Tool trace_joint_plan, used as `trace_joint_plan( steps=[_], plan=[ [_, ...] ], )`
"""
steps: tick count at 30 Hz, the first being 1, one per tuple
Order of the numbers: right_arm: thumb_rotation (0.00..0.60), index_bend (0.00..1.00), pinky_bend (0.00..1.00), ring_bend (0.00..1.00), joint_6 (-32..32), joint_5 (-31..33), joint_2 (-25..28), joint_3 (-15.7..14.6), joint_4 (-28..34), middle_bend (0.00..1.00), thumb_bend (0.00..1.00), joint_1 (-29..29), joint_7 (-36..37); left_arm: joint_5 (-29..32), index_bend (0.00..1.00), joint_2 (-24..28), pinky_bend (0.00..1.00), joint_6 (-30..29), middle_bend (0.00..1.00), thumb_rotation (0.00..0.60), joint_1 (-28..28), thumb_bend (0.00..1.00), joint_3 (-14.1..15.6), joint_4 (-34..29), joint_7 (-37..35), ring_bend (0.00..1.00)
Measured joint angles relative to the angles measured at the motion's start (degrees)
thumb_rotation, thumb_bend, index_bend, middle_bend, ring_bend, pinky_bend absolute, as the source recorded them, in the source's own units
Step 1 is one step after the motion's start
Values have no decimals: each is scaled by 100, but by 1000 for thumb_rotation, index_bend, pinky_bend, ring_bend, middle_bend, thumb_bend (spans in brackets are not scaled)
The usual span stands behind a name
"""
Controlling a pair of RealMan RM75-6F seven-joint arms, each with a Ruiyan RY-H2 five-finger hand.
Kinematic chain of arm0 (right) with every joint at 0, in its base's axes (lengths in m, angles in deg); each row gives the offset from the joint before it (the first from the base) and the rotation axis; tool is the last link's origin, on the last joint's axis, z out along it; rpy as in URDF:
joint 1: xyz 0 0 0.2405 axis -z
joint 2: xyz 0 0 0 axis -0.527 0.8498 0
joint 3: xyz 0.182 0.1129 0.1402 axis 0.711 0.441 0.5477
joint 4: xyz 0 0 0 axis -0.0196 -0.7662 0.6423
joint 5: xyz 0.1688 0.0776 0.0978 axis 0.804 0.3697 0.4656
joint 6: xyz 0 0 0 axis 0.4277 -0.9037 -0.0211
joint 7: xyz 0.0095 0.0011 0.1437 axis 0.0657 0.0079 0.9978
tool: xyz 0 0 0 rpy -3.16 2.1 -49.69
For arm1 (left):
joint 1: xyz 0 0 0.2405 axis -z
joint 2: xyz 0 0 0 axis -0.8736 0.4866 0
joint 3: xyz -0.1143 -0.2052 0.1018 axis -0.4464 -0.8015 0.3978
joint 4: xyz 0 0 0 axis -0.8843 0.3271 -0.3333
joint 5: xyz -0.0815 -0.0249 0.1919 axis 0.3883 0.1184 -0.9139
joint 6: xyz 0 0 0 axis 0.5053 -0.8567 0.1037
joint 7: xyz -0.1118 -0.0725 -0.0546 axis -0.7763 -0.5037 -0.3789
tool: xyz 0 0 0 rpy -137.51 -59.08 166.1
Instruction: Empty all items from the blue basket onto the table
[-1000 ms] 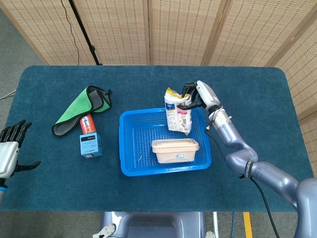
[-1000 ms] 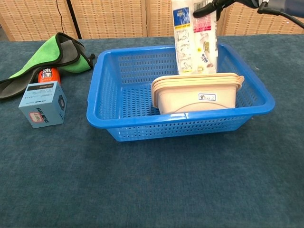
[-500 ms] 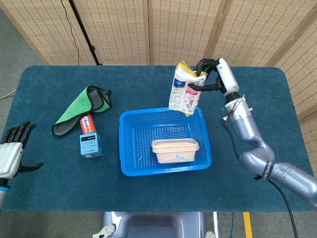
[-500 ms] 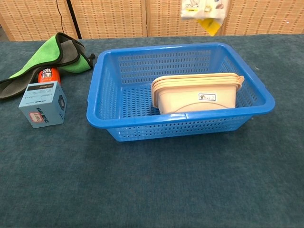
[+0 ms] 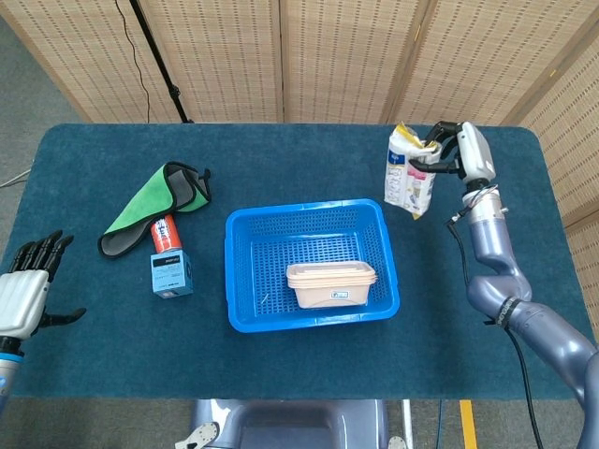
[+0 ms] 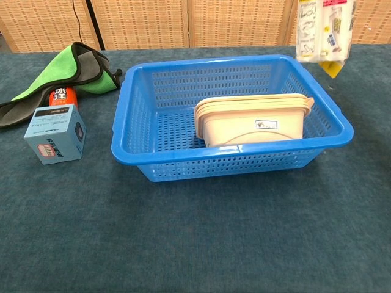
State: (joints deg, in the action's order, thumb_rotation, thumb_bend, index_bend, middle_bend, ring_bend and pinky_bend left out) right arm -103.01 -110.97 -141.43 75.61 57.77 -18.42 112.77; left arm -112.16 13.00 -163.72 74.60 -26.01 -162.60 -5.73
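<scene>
Head view: my right hand point(image 5: 456, 152) pinches the top of a snack bag point(image 5: 408, 179), held in the air beyond the blue basket's point(image 5: 237, 271) right rim. A loose top grip could let it slip. My left hand point(image 5: 26, 290) waits idle, fingers apart. Chest view: the bag point(image 6: 324, 32) hangs above the far right corner; a beige tub point(image 6: 252, 121) remains inside. A small box point(image 6: 55, 133), can point(image 6: 62, 95) and green cloth point(image 6: 58, 76) occupy the left side.

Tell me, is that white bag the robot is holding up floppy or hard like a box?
Probably floppy. The white bag hangs down from the right hand, which pinches only its crumpled top, so it likely bends and swings. It looks light, since that small grip carries it. Set down on the table, it may flop over rather than stand.
</scene>
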Motion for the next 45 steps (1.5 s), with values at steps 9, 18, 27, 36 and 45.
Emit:
trace_joint_plan(
  steps=[9,18,27,36,45],
  plan=[
    [600,0,0,0,3,-1239,366,-452,526,0,0,19,933,122,0,3,0,71,0,600,29,21,-37,57,-28,0],
    [600,0,0,0,-616,-1753,1338,-676,2527,0,0,321,644,126,0,16,0,146,0,600,58,21,-42,84,-75,0],
    [600,0,0,0,-280,-1799,2115,-1168,4516,0,0,458,-1079,105,0,18,0,164,0,600,60,22,-22,93,-70,0],
    [600,0,0,0,193,-1394,1661,-1549,4821,0,0,293,-2478,112,0,7,0,162,0,600,66,21,-24,113,-44,0],
    [600,57,38,0,216,-1036,1076,-1582,4452,2,0,137,-3031,131,0,24,0,177,0,600,63,21,-33,134,-106,0]
  ],
)
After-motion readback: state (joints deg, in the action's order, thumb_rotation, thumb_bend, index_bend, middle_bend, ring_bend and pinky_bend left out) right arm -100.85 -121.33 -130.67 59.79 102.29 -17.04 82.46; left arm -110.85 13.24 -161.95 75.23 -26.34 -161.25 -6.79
